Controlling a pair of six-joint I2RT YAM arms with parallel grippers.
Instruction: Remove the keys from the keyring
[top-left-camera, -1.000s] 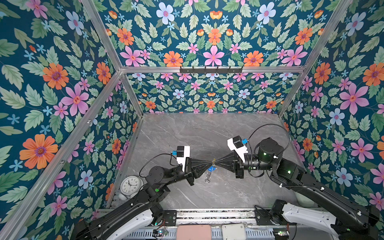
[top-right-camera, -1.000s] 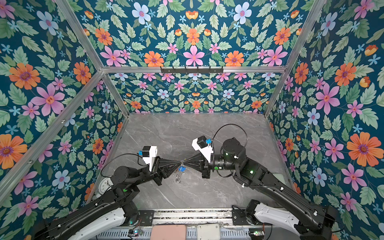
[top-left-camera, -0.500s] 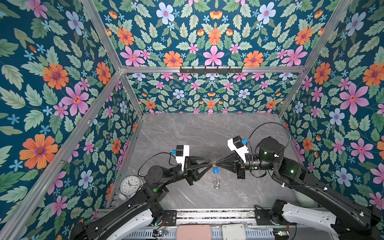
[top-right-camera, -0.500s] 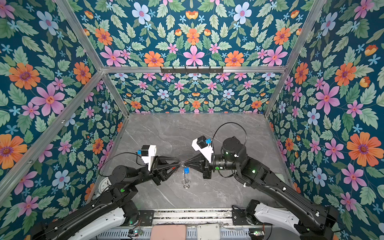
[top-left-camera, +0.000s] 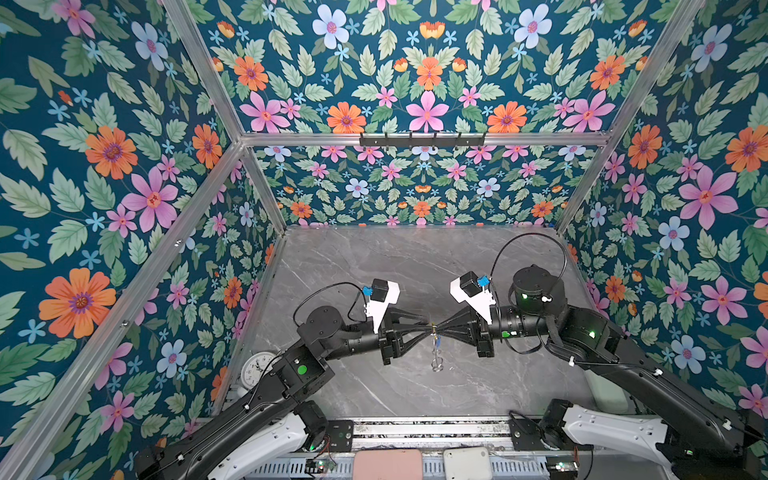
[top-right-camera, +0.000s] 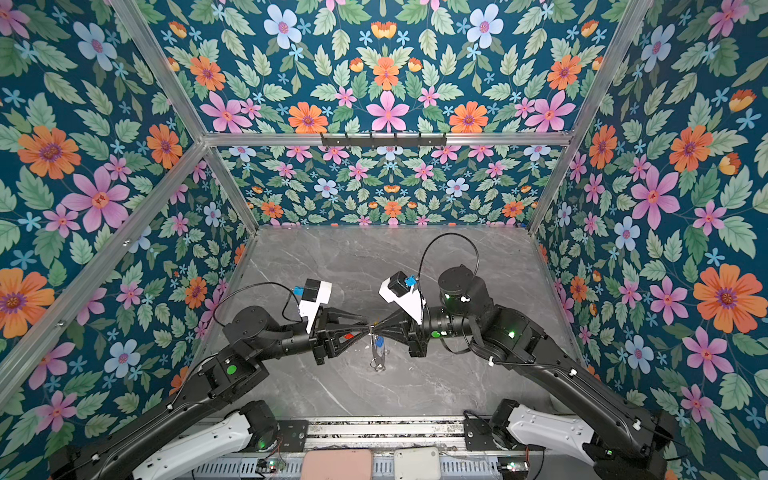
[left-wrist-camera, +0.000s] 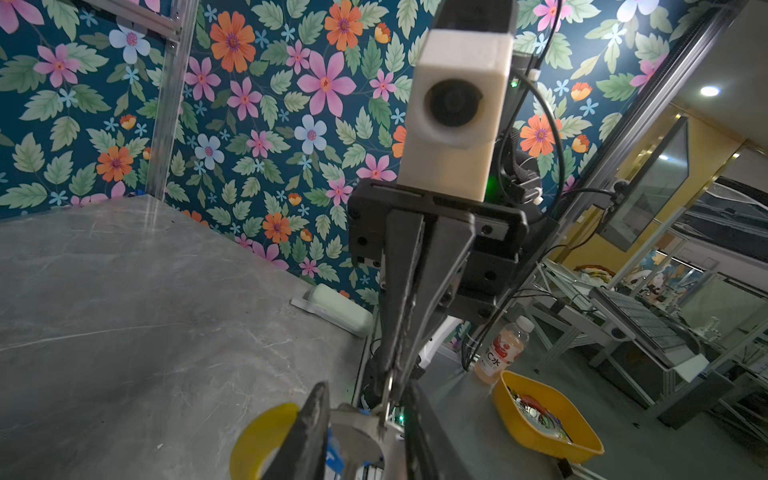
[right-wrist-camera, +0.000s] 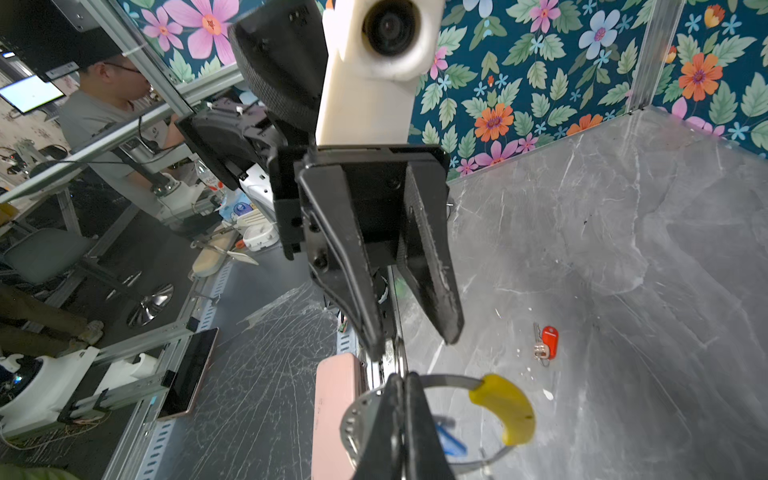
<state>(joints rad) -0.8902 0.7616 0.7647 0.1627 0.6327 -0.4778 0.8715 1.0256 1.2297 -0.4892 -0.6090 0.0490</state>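
In both top views the two grippers meet tip to tip above the middle of the table. My right gripper (top-left-camera: 439, 328) (right-wrist-camera: 402, 380) is shut on the rim of the grey keyring (right-wrist-camera: 449, 379), which hangs below it (top-left-camera: 436, 358) (top-right-camera: 378, 357). Its yellow segment (right-wrist-camera: 505, 407) (left-wrist-camera: 262, 432) shows in both wrist views. The blue-tagged key (right-wrist-camera: 451, 440) (top-right-camera: 379, 341) hangs on the ring. My left gripper (top-left-camera: 428, 326) (left-wrist-camera: 365, 388) stands partly open, its fingers on either side of the ring's rim. The red-tagged key (right-wrist-camera: 548, 338) lies loose on the table below the left gripper.
A white clock (top-left-camera: 257, 368) sits by the left wall near the front. A pink flat case (top-left-camera: 388, 463) and a white box (top-left-camera: 467, 462) lie on the front rail. A pale oblong thing (left-wrist-camera: 340, 307) rests at the table's right edge.
The left gripper, shut at the ring a second ago, has opened. The ring dropped to hang from the right gripper. The left fingertips have stayed by the ring's rim.
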